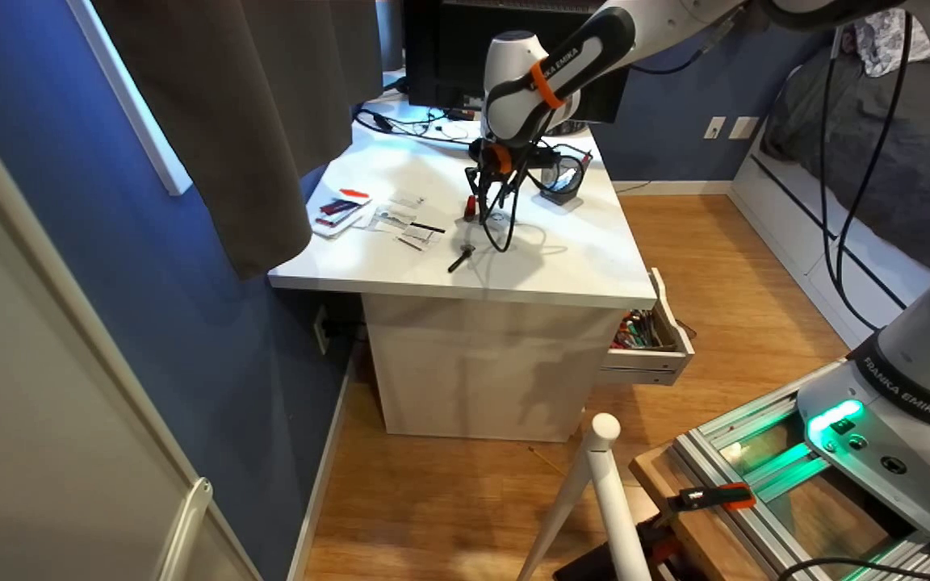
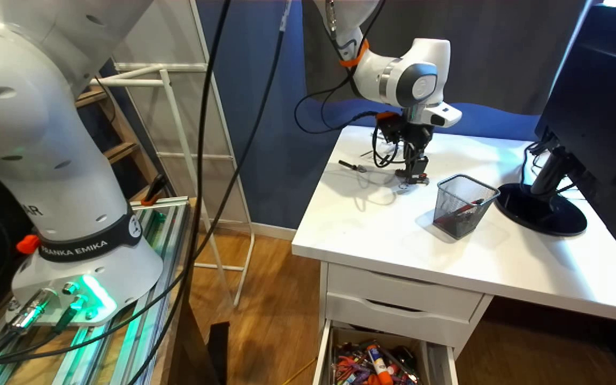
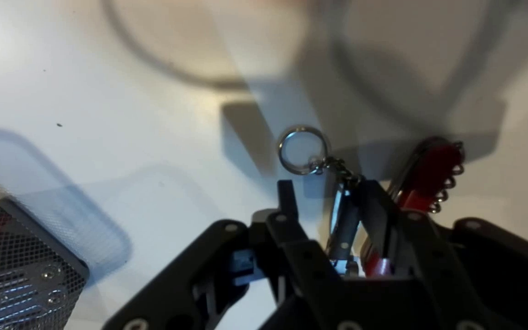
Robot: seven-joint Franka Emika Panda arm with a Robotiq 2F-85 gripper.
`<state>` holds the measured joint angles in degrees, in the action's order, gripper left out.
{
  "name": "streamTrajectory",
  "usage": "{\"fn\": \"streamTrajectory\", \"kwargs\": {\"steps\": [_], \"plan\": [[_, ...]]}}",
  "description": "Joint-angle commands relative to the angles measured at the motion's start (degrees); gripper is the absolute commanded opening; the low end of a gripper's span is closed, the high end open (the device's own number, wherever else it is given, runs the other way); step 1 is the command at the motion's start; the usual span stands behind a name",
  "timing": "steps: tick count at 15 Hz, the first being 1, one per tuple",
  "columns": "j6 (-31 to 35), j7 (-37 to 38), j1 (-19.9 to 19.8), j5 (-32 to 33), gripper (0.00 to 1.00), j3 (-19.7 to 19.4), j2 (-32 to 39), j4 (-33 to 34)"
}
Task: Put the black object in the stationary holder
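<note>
the white desk (image 2: 361, 224) carries a mesh holder (image 2: 449, 203), red pocketknife (image 3: 431, 172), black-handled tool (image 1: 459, 260) — and monitor base (image 2: 564, 219).

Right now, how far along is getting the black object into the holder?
Looks done: the approach, with the gripper low over the desk and the black key-ring piece, likely the target, appearing between its open fingers. In hand: nothing clamped yet; desk shows between the piece and one finger. Left: close, lift, carry to the mesh holder, standing apart, and release.
</note>
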<state>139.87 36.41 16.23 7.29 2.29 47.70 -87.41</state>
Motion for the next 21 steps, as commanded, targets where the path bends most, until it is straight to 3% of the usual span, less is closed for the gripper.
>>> {"fn": "streamTrajectory", "kwargs": {"steps": [1, 7, 8, 11, 12, 13, 15, 21], "plan": [[0.93, -2.24, 0.69, -2.76, 0.43, -0.65, 1.86, 2.55], [0.20, -2.42, 0.58, -5.04, 0.31, -0.80, 3.01, 4.14], [-0.09, -2.44, 0.56, -5.20, 0.36, -0.86, 3.39, 4.46], [-0.57, -2.32, 0.56, -5.60, 0.38, -1.15, 4.36, 4.85], [-0.60, -2.20, 0.62, -5.56, 0.30, -1.37, 4.56, 4.87], [-0.63, -2.16, 0.63, -5.52, 0.12, -1.55, 4.61, 4.93], [-0.93, -1.89, 0.78, -5.29, 0.00, -2.01, 3.79, 4.43], [-3.22, 0.14, 1.06, -5.53, 0.05, -3.15, -3.09, -1.50]]}}
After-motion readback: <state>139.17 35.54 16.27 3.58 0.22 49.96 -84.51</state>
